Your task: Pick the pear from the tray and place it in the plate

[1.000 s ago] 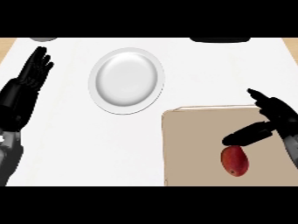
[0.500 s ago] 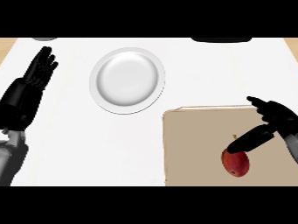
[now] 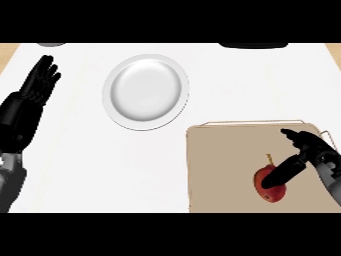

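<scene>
Head view, nearest first: a red pear (image 3: 268,184) lies on the tan tray (image 3: 225,165) at about five o'clock, stem toward twelve. The right hand (image 3: 311,152) reaches over the tray from four o'clock, its thumb lying across the pear's top and its fingers held close together above, not yet closed round the fruit. At nine o'clock the left hand (image 3: 27,107) rests open, fingers up. Farther off, toward eleven o'clock, the white plate (image 3: 146,92) sits on the counter (image 3: 239,85), only slightly apart from the tray.
</scene>
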